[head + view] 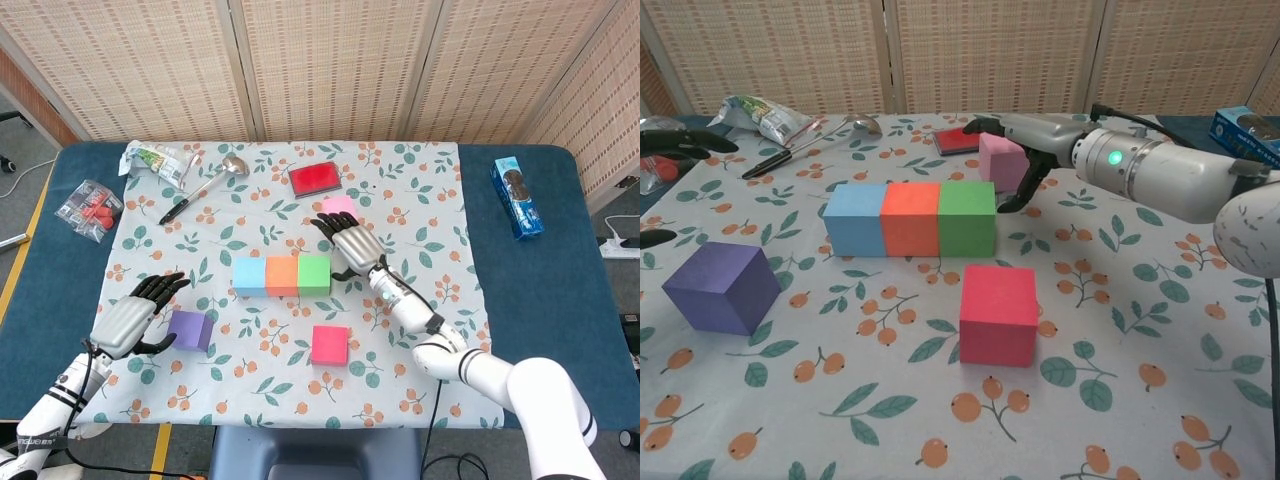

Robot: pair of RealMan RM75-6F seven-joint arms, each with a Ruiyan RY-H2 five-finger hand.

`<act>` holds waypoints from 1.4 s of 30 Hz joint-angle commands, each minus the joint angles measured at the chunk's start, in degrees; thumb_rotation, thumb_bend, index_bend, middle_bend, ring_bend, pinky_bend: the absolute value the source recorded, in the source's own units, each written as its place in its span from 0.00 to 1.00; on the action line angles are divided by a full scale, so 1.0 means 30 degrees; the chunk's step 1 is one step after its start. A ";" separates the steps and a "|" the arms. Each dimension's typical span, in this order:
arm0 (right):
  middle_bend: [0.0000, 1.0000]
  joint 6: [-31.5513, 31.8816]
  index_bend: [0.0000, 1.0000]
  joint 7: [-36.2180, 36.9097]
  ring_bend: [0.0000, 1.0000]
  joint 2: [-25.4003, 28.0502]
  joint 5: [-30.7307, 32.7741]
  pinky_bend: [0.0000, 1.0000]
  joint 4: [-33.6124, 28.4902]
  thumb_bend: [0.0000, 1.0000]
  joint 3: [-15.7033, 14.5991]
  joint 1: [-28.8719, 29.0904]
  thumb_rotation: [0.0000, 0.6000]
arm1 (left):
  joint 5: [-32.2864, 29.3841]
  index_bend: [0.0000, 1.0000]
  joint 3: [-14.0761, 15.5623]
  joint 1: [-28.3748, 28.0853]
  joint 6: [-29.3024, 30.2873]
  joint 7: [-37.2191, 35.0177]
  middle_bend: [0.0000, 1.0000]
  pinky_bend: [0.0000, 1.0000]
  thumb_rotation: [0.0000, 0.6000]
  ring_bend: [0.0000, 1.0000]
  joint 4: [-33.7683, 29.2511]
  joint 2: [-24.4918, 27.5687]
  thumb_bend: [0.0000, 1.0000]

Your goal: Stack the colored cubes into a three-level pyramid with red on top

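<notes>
Three cubes (910, 219) stand touching in a row, one cube (999, 314) before them, another (1002, 160) behind.
</notes>
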 commanded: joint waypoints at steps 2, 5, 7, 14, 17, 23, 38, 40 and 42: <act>0.00 -0.0032 0.00 -0.0036 0.00 0.0054 0.0073 0.00 -0.0016 0.00 0.0055 -0.0077 1.00 | 0.0011 0.03 0.0018 0.0021 0.0005 -0.0092 0.00 0.01 1.00 0.00 0.0073 -0.0034 0.37; 0.00 -0.0063 0.00 -0.0098 0.00 0.0063 0.0044 0.00 0.0054 0.00 -0.0013 -0.0159 1.00 | 0.0049 0.03 0.0028 0.0030 0.0024 -0.0148 0.00 0.01 1.00 0.00 0.0131 -0.0057 0.37; 0.00 -0.0129 0.00 -0.0140 0.00 -0.0020 0.0028 0.00 0.0211 0.00 -0.0072 -0.0191 1.00 | 0.0050 0.03 0.0033 0.0031 0.0013 -0.0196 0.00 0.01 1.00 0.00 0.0174 -0.0090 0.37; 0.00 -0.0221 0.00 0.0114 0.00 -0.0931 -0.0210 0.00 0.1400 0.00 -0.0136 0.0022 1.00 | 0.0013 0.03 0.0069 -0.0027 -0.0170 -0.0302 0.00 0.01 1.00 0.00 0.0262 -0.0130 0.37; 0.00 -0.0179 0.00 0.0213 0.00 -0.1048 -0.0269 0.00 0.1549 0.00 -0.0136 0.0047 1.00 | 0.0000 0.03 0.0070 -0.0028 -0.0185 -0.0325 0.00 0.01 1.00 0.00 0.0262 -0.0119 0.37; 0.00 0.0225 0.00 0.1134 0.00 -0.1590 -0.0611 0.00 0.2142 0.00 0.0029 0.0240 1.00 | 0.0028 0.03 0.0163 -0.0005 -0.0283 -0.0504 0.00 0.01 1.00 0.00 0.0215 0.0030 0.37; 0.00 0.0950 0.00 0.0977 0.00 -0.0301 -0.1088 0.00 0.0983 0.00 -0.0187 -0.0300 1.00 | 0.0155 0.04 0.0425 -0.0267 -0.1056 -0.0586 0.00 0.01 1.00 0.00 0.0140 0.0380 0.37; 0.00 0.1458 0.00 0.0373 0.00 0.0954 -0.1046 0.00 -0.0573 0.00 -0.0101 -0.0707 1.00 | 0.0240 0.04 0.0547 -0.0390 -0.1391 -0.0671 0.00 0.01 1.00 0.00 0.0188 0.0448 0.37; 0.00 0.1997 0.00 -0.0275 0.00 0.2283 -0.0929 0.00 -0.2304 0.00 0.0054 -0.1140 1.00 | 0.0331 0.05 0.0651 -0.0454 -0.1586 -0.0722 0.00 0.01 1.00 0.00 0.0211 0.0490 0.37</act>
